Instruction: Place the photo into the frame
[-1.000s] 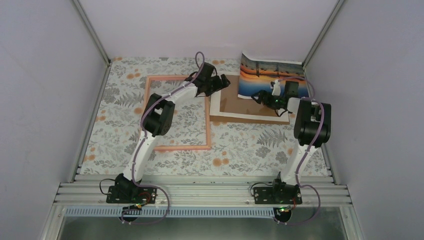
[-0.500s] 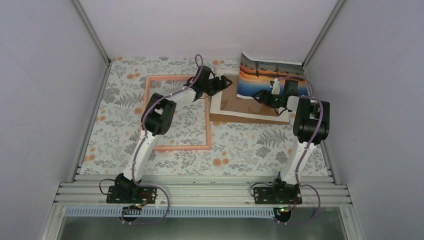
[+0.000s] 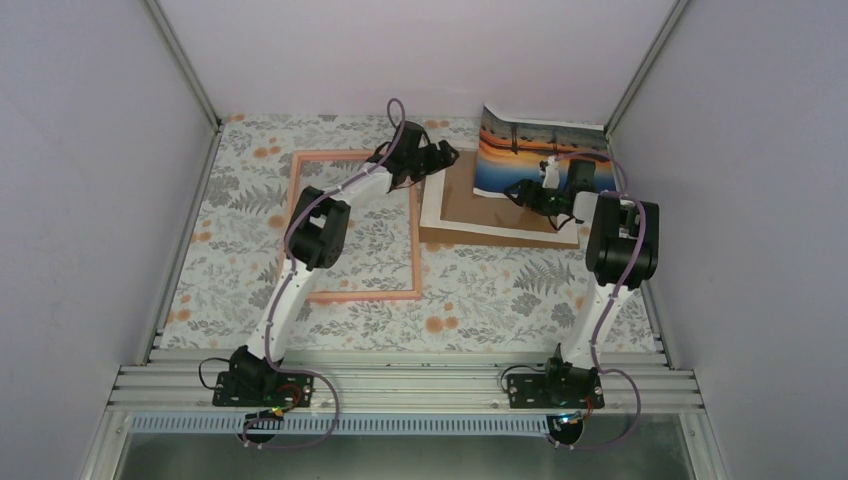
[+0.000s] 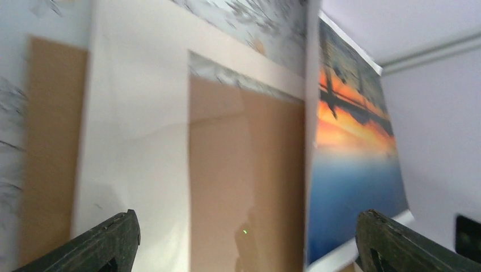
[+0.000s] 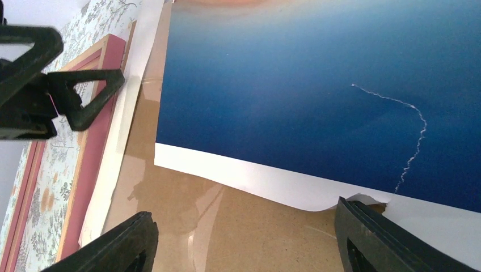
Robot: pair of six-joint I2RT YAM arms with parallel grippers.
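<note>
Top external view showed the photo (image 3: pixel 545 160) lying on the far right part of the backing board (image 3: pixel 490 215), its far edge curled up the rear wall (image 3: pixel 400 60). The right gripper (image 3: pixel 520 192) hovered open at the photo's near edge, apparently to pinch it. The left gripper (image 3: pixel 445 158) hung open over the board's left edge. Left of the board, the frame (image 3: pixel 365 296) lay flat on the table (image 3: pixel 480 290), empty.
</note>
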